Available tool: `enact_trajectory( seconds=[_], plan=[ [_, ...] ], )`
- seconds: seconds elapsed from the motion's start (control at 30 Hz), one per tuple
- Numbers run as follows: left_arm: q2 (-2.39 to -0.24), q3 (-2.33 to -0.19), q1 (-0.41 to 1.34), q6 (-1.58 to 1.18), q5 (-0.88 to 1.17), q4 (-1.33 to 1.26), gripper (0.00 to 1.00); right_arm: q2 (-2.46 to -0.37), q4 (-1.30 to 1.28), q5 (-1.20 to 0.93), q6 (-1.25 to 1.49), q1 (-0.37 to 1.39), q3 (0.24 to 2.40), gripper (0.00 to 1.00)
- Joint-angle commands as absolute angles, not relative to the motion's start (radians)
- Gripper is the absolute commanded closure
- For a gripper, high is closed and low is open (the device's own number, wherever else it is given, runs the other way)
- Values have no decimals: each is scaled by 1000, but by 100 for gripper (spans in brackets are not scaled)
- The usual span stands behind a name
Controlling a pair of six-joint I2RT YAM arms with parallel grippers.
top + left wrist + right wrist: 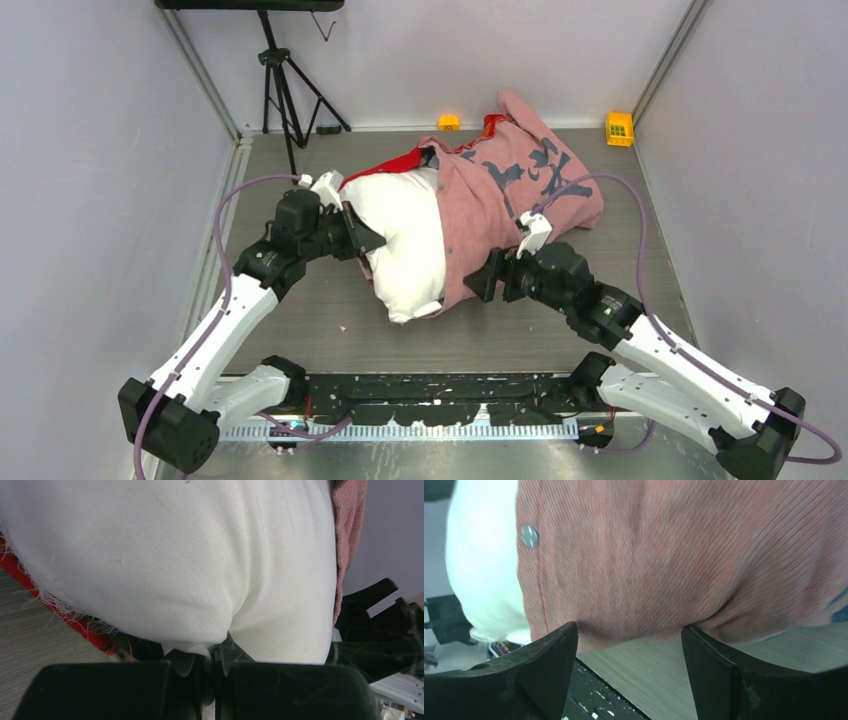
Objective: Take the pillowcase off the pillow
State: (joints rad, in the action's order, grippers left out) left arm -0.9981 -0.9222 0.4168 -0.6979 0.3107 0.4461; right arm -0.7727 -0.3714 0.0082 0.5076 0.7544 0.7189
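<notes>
We're mid-peel: left end effector (pixel 215 652) pinching the plump white pillow (pixel 405 235) just ahead, right end effector (pixel 629 635) spread at the faded pink fabric pillowcase (pixel 510 190). Next, we judge: clamp, pull away.

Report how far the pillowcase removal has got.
Done: the pillowcase is peeled back, baring roughly half of the pillow. In hand: the left gripper is shut on the pillow's white cloth; the right gripper stands open at the pillowcase's hem. Left: the other half is covered, so more pulling is needed.
</notes>
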Motion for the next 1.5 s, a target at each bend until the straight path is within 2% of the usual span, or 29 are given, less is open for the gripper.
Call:
enact_trajectory(
  seconds=[0.0,0.2,0.47,0.5,0.63,0.83,0.93,1.03,1.13,1.23,1.3,1.4,1.47],
  plan=[
    [-1003,-979,419,-746,286,345,100,-750,-219,96,622,836,629,20],
    [-978,-972,419,-776,209,338,100,-791,-78,96,659,871,561,20],
    [-983,-964,419,-825,199,325,100,-901,63,59,649,949,587,18],
    [-984,-963,419,-829,200,321,100,-917,58,67,646,951,596,21],
    [-987,-971,418,-836,194,311,100,-967,12,138,647,953,621,46],
    [-987,-1071,388,-760,157,409,100,-1016,-139,438,692,952,591,50],
    [-982,-1125,370,-739,172,449,100,-1012,-222,615,716,934,582,59],
    [-975,-1144,364,-750,207,452,100,-1009,-266,648,718,827,574,65],
    [-970,-1151,361,-770,257,450,100,-1020,-303,537,728,671,587,65],
    [-959,-1151,357,-769,279,462,100,-1006,-322,463,689,603,609,65],
    [-948,-1141,355,-761,278,472,100,-974,-327,409,623,603,634,58],
    [-924,-1103,356,-764,284,463,100,-897,-318,211,508,602,679,40],
    [-909,-1076,356,-765,301,447,100,-849,-333,114,465,603,726,34]
  ],
)
